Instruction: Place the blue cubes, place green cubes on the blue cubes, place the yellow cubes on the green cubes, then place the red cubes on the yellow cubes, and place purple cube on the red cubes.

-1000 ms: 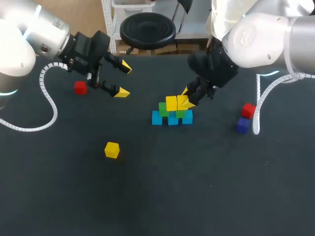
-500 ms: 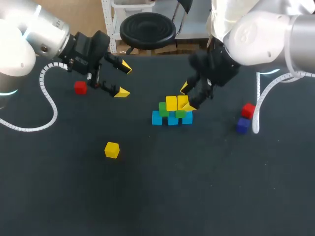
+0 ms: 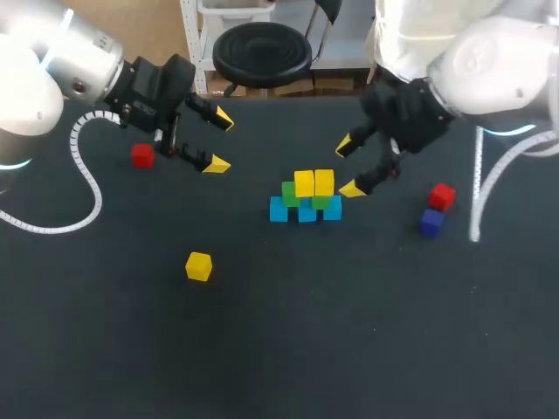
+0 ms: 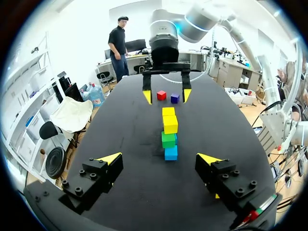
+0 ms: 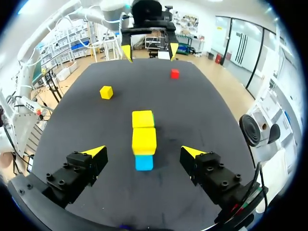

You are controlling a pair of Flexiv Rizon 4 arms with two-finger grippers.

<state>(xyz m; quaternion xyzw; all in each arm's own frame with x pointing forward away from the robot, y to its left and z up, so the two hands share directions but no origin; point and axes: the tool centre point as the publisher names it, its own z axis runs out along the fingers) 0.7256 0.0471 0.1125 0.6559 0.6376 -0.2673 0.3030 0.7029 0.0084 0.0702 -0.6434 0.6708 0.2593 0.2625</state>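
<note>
Yellow cubes (image 3: 304, 183) are sitting side by side on the green cubes (image 3: 291, 195), above the blue cubes (image 3: 306, 213), in the middle of the desk (image 3: 279, 349). Right pincer (image 3: 349, 168) is hanging open and empty just beside this stack. Left pincer (image 3: 219, 140) is gaping, empty, near one red cube (image 3: 142, 155). Another red cube (image 3: 442, 195) is lying beside the purple cube (image 3: 431, 223). Red layer is probably coming next, calling for lowering a pincer around a red cube.

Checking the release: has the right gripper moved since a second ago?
Yes. The right gripper has pulled back from the cube stack toward the red cube on the right, and stands open.
</note>
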